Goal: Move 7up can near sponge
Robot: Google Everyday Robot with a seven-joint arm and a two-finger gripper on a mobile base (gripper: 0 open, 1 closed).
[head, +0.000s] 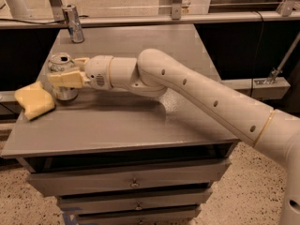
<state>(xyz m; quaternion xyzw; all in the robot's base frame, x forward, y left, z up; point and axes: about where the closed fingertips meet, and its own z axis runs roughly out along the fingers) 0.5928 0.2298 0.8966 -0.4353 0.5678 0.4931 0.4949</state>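
Observation:
The 7up can (61,64), silver with a shiny top, stands upright on the grey table (140,121) near its left edge. My gripper (65,71) reaches in from the right, with its yellowish fingers (65,79) on both sides of the can, shut on it. The pale-yellow sponge (33,100) lies just left of the can, close to it, at the table's left front edge. The can's lower part (64,94) shows below the near finger.
A slimmer, taller silver-blue can (73,23) stands at the table's back left. My white arm (197,93) crosses the table from the right. Drawers (133,182) sit below the tabletop. A rail (164,18) runs behind the table.

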